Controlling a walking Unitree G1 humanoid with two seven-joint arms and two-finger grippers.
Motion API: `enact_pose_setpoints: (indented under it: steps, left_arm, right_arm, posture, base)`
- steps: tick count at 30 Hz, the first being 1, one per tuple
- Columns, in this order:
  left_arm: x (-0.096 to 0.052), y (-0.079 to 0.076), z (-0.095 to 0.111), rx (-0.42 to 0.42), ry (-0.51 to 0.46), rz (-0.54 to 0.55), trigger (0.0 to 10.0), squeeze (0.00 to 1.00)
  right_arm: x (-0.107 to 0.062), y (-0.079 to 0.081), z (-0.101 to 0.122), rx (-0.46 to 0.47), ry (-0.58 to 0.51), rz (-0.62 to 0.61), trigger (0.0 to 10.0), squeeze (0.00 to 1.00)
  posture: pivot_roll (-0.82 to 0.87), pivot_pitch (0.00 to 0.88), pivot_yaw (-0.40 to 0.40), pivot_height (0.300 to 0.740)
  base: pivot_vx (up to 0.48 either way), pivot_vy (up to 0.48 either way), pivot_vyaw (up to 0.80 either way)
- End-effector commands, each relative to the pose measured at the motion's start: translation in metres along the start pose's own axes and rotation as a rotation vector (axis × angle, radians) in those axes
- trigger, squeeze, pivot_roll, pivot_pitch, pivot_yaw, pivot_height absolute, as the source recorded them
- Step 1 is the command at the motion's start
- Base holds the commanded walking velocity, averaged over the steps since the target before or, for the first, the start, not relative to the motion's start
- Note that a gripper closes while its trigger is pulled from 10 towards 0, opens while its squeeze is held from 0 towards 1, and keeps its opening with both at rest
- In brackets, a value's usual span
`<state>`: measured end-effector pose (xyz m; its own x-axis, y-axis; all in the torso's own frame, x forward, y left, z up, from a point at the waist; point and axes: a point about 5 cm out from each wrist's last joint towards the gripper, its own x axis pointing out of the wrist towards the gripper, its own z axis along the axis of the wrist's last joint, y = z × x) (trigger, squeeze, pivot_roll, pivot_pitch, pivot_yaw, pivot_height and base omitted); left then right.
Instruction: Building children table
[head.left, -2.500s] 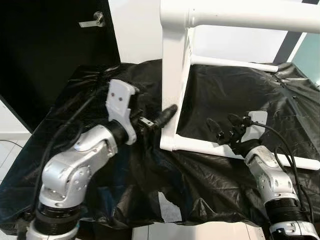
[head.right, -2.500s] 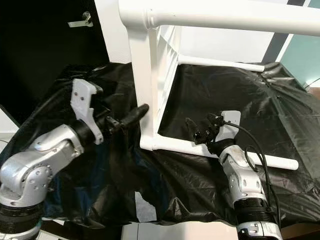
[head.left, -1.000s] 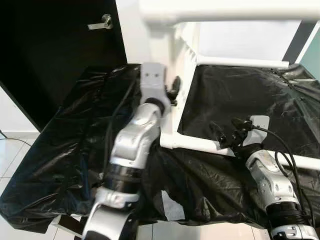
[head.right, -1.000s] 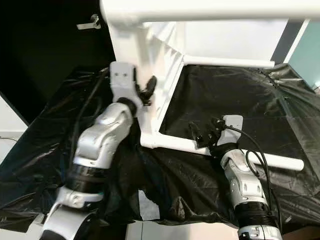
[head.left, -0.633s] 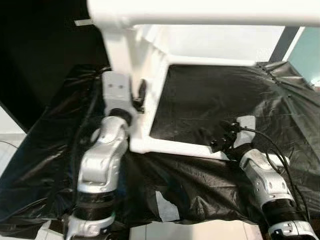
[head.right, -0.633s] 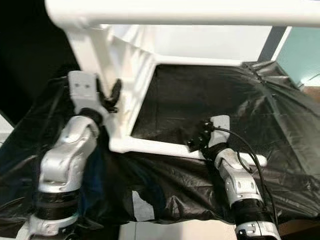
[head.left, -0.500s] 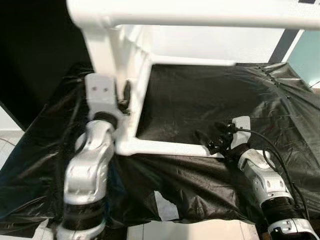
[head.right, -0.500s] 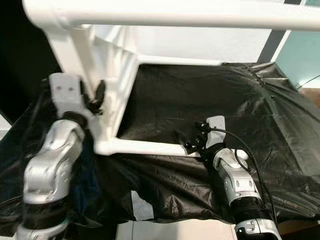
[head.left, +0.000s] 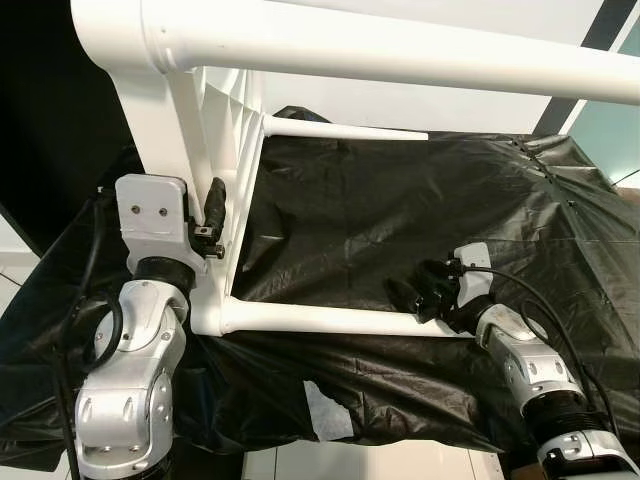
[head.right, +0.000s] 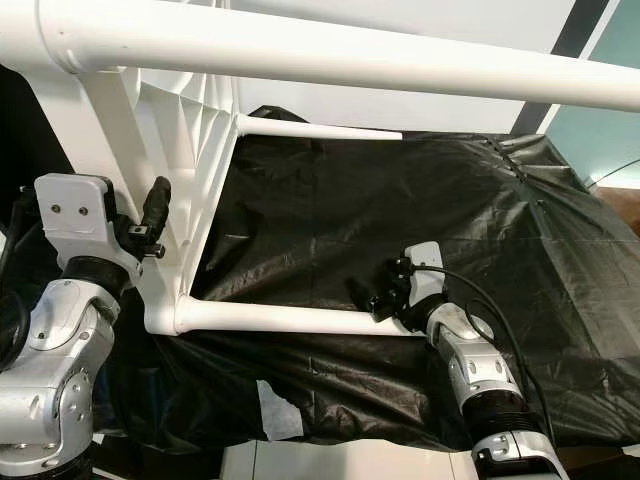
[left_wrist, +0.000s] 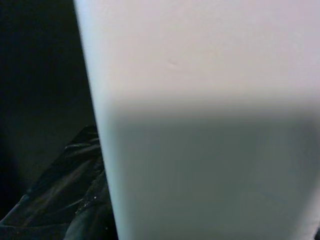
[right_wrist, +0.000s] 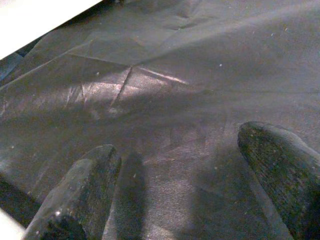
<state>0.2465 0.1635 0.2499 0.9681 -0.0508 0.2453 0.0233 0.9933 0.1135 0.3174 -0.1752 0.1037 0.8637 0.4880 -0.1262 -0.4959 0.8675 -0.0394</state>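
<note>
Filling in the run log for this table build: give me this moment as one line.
left gripper: against white table's upright top panel | right gripper: open, over black sheet, beside lower rail | frame: on its side

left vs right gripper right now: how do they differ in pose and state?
The left gripper is raised against the white plastic table frame, at the edge of its upright top panel; the right gripper sits low by the frame's bottom rail. The right gripper's fingers are spread over the black plastic sheet, holding nothing; whether the left grips the panel is unclear. Both share black fingers.
</note>
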Motion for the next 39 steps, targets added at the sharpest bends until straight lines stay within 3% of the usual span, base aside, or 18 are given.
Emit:
enact_pose_setpoints:
  steps: [1,6,11,19,20,22,23,24,29,30,35,36,38,39]
  left_arm:
    - [-0.005,0.006,0.011,0.026,-0.053,0.05,0.0,0.0]
    - [-0.01,0.012,0.01,0.06,-0.034,0.073,0.0,0.0]
    - [-0.016,0.022,0.005,0.127,0.002,0.136,0.0,0.0]
    - [-0.019,0.028,0.001,0.18,0.03,0.197,0.0,0.0]
    - [-0.02,0.028,-0.001,0.171,0.038,0.191,1.8,0.0]
    - [-0.02,0.027,-0.002,0.163,0.043,0.184,1.8,0.0]
    - [-0.02,0.024,-0.003,0.147,0.046,0.166,10.0,0.02]
    - [-0.02,0.021,-0.004,0.129,0.047,0.133,10.0,1.0]
    - [-0.018,0.014,-0.01,0.164,0.068,0.024,10.0,1.0]
    - [-0.016,0.013,-0.01,0.184,0.066,-0.003,10.0,0.0]
    - [-0.014,0.014,-0.011,0.218,0.066,-0.063,10.0,0.0]
    - [-0.012,0.015,-0.011,0.263,0.063,-0.15,10.0,0.0]
    - [-0.012,0.015,-0.011,0.277,0.063,-0.175,10.0,0.0]
    - [-0.013,0.012,-0.012,0.276,0.064,-0.244,10.0,0.0]
  right_arm:
    - [0.0,-0.002,-0.001,-0.008,0.009,0.006,10.0,0.0]
    - [0.002,0.0,-0.003,-0.018,0.026,0.039,10.0,0.0]
    - [-0.003,0.013,-0.006,-0.014,0.054,0.203,10.0,0.0]
    - [-0.006,0.013,-0.008,-0.029,0.068,0.223,10.0,0.0]
    - [-0.006,0.012,-0.008,-0.029,0.067,0.218,10.0,0.0]
    - [-0.006,0.011,-0.007,-0.03,0.066,0.216,10.0,0.0]
    - [-0.006,0.01,-0.008,-0.031,0.067,0.213,10.0,0.0]
    - [-0.007,0.01,-0.008,-0.032,0.068,0.21,10.0,0.0]
    - [-0.008,0.01,-0.009,-0.032,0.068,0.206,10.0,0.0]
    - [-0.008,0.01,-0.008,-0.032,0.066,0.207,10.0,0.0]
    - [-0.008,0.011,-0.008,-0.032,0.064,0.209,10.0,0.0]
    - [-0.008,0.013,-0.008,-0.033,0.06,0.21,10.0,0.0]
    - [-0.007,0.013,-0.008,-0.032,0.059,0.209,10.0,0.0]
    - [-0.007,0.013,-0.008,-0.032,0.057,0.207,10.0,0.0]
  posture:
    - [0.12,0.0,-0.109,0.74]
    - [0.13,0.0,-0.121,0.74]
    - [0.13,0.0,-0.128,0.74]
    - [0.13,0.0,-0.124,0.74]
    - [0.13,0.0,-0.12,0.74]
    - [0.13,0.0,-0.12,0.74]
    - [0.13,0.0,-0.118,0.74]
    - [0.13,0.0,-0.117,0.74]
    - [0.12,0.0,-0.106,0.74]
    - [0.12,0.0,-0.102,0.74]
    - [0.12,0.0,-0.092,0.74]
    - [0.11,0.0,-0.084,0.74]
    - [0.11,0.0,-0.082,0.74]
    - [0.11,0.0,-0.081,0.74]
  base:
    - [0.0,0.0,0.0]
    - [0.0,0.0,0.0]
    - [0.0,0.0,0.0]
    - [0.0,0.0,0.0]
    - [0.0,0.0,0.0]
    - [0.0,0.0,0.0]
    - [0.0,0.0,0.0]
    - [0.0,0.0,0.0]
    - [0.0,0.0,0.0]
    - [0.0,0.0,0.0]
    - [0.0,0.0,0.0]
    - [0.0,0.0,0.0]
    - [0.0,0.0,0.0]
    - [0.0,0.0,0.0]
